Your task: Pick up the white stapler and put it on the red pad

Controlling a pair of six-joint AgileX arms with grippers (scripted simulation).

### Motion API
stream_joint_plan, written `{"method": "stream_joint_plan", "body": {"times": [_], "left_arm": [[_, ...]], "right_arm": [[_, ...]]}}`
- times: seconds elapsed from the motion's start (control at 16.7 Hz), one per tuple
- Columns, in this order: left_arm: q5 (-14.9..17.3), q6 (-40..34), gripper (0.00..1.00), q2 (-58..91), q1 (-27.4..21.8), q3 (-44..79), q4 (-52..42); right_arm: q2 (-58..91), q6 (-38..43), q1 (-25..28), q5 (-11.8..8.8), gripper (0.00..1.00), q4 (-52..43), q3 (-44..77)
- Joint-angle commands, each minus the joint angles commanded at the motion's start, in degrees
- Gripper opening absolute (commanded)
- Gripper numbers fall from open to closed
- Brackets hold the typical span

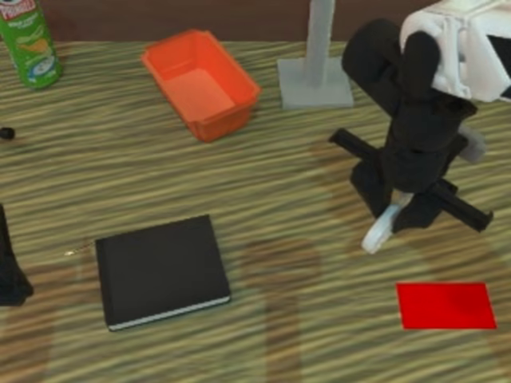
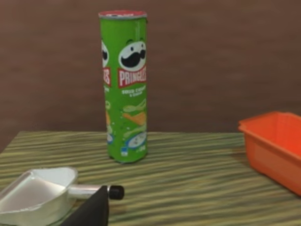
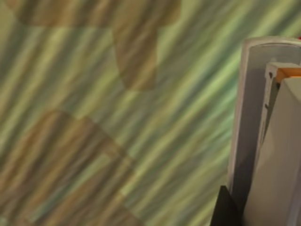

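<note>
R gripper is clamped on the stapler, right side of table, above the surface. Stapler hangs tilted, lower end pointing down-left in top view, upper end between the fingers. Looks clear of the table but can't confirm from top view alone. In R wrist view the stapler fills the edge of frame, close up, w/ a black finger against it and striped tabletop behind.

Pad lies flat near the right front of the table, apart from the stapler, just below-right of it in top view. Nothing on it.

L arm parked at far left edge; L gripper only partly visible, can't tell open or closed.

Other stuff: book left-center front, orange tray at back center, grey post on its square base right of tray, Pringles can back-left corner, also seen upright in L wrist view.
</note>
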Motion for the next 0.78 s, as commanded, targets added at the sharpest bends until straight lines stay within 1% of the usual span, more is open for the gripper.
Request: {"method": "stream_joint_plan", "body": {"times": [0.12, 0.36, 0.48, 0.66, 0.78], "left_arm": [[0.0, 0.0, 1.0, 0.0, 0.0, 0.0, 0.0], [0.0, 0.0, 1.0, 0.0, 0.0, 0.0, 0.0], [0.0, 0.0, 1.0, 0.0, 0.0, 0.0, 0.0], [0.0, 0.0, 1.0, 0.0, 0.0, 0.0, 0.0], [0.0, 0.0, 1.0, 0.0, 0.0, 0.0, 0.0]], "right_arm": [[-2.55, 6.87, -1.3, 0.04, 0.0, -0.31, -2.49], [-8.81, 24.37, -4.08, 0.17, 0.0, -0.93, -8.71], [-12.0, 31.76, -5.36, 0.23, 0.0, -1.06, -11.67], [-15.86, 38.41, -6.85, 0.27, 0.0, -0.88, -14.94], [-16.92, 39.81, -7.24, 0.28, 0.0, -0.76, -15.77]]}}
